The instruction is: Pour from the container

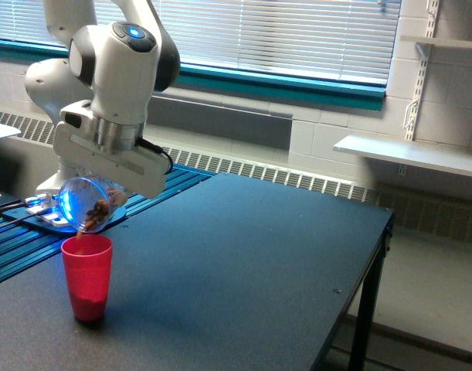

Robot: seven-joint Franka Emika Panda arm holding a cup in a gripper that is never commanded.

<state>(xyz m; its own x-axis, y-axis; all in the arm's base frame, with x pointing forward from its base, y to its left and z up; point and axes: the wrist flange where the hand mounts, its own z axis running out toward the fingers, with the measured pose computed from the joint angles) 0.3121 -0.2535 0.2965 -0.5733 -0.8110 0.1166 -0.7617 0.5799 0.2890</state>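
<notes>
A: Where does the container [87, 203] sit?

B: At the left of the frame, just below the middle. The clear round jar is tipped far over, its mouth pointing down toward the lower left, directly above the red cup [86, 277]. A few brown pieces show inside near the lip, and a thin brown trickle hangs from the rim to the cup's opening.

A: And the gripper [104, 193]?

B: It reaches down from the white arm [112, 85] in the upper left of the frame. The jar hangs right under its wide white body, so it grasps the jar, though the fingertips themselves are hidden behind the glass and housing.

A: What lies around them?

B: The red cup stands upright on the dark table [243, 263], near its lower left corner. Behind the jar a blue light glows on a ridged blue-lit platform [35, 224]. Window blinds [282, 31] fill the upper part of the frame, and a white shelf [409, 154] is fixed to the wall at the right.
</notes>
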